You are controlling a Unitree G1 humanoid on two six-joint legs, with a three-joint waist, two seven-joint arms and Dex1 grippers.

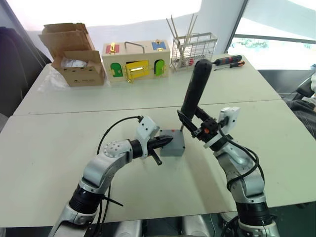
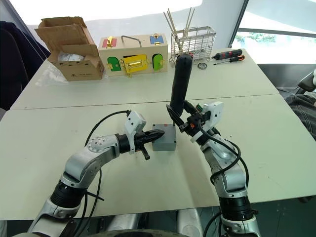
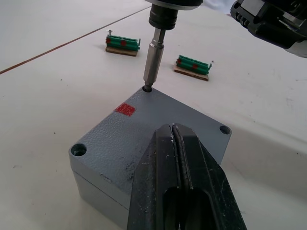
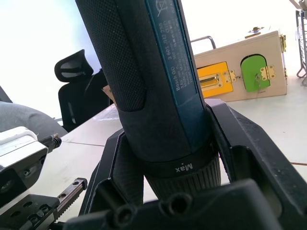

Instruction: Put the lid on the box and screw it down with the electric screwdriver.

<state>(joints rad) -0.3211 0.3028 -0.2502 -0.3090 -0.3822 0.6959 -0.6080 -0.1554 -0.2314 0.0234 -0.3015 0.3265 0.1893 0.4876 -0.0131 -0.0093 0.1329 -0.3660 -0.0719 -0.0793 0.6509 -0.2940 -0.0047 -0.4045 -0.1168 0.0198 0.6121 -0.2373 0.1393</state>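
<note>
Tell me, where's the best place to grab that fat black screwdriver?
Low on its thick round body, just above the collar, coming in from the side. That is how the right end effector holds the screwdriver now: its fingers clamp either side of the barrel. The driver stands nearly upright with its bit in a corner hole of the lid, so a low grip probably steadies the tip best.

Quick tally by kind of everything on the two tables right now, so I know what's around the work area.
Grey box with lid on: 1
Electric screwdriver: 1
Green terminal strips: 2
Hand screwdrivers: 2
Cardboard carton: 1
Wooden latch box: 1
Wire rack: 1
Total: 9
</note>
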